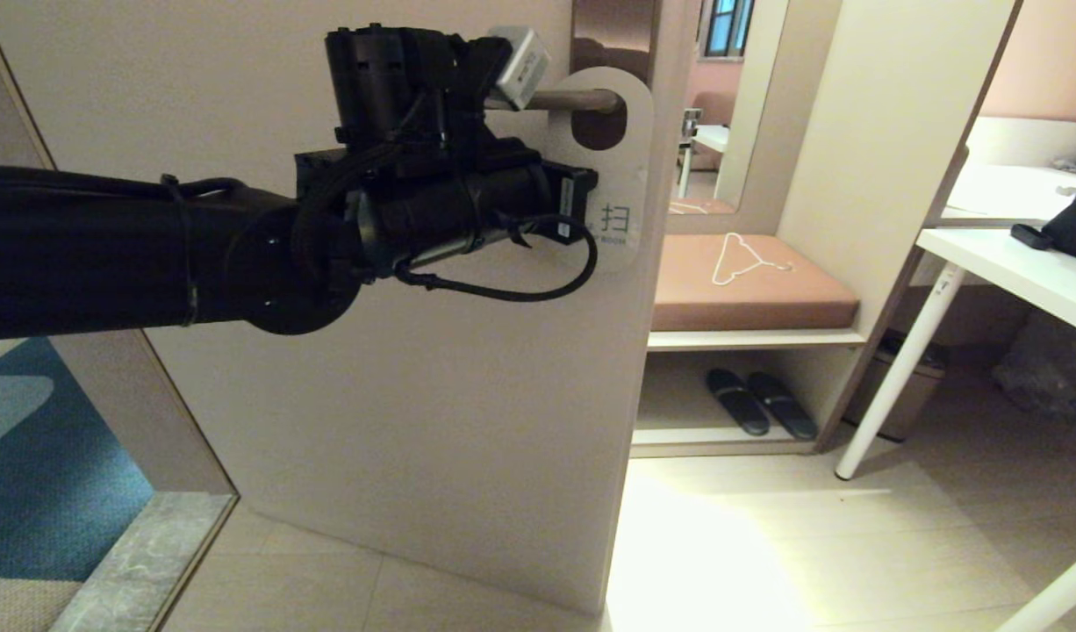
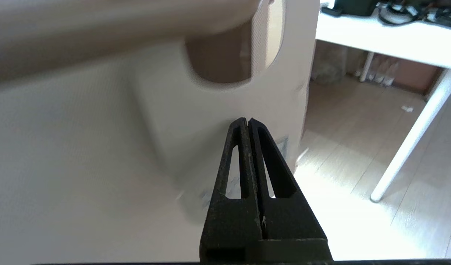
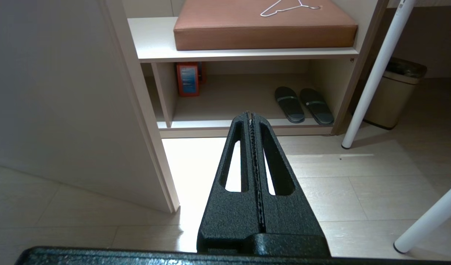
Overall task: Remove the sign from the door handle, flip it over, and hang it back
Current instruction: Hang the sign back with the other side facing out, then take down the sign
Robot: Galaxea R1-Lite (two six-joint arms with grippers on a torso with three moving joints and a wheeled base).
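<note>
The two black tapered fingers (image 2: pixel 247 158) of the left gripper (image 2: pixel 247 121) are pressed together with nothing between them, their tips pointing at the lower part of the flat off-white card sign with a rounded top and an oval hole (image 1: pixel 621 158). In the head view the left arm reaches across the pale door (image 1: pixel 415 421), and its gripper (image 1: pixel 591 206) is right at the sign's left edge, beside the printed characters; whether it touches the card cannot be told. The sign hangs by its oval hole on the slim brown-bronze metal lever door handle (image 1: pixel 582 101), pale side outward, in front of the tall bronze backplate (image 1: pixel 613 31), up and to the left of the bench's rear left corner.

The right gripper (image 3: pixel 251 117) is also closed on nothing, held level and pointing forward toward the bench (image 3: pixel 244 55). On the bench, a brown rectangular cushion (image 1: pixel 753 285) carries a white wire coat hanger (image 1: pixel 744 256) near its back edge. A pair of dark slippers (image 1: pixel 760 402) sits under the bench near its right end.
</note>
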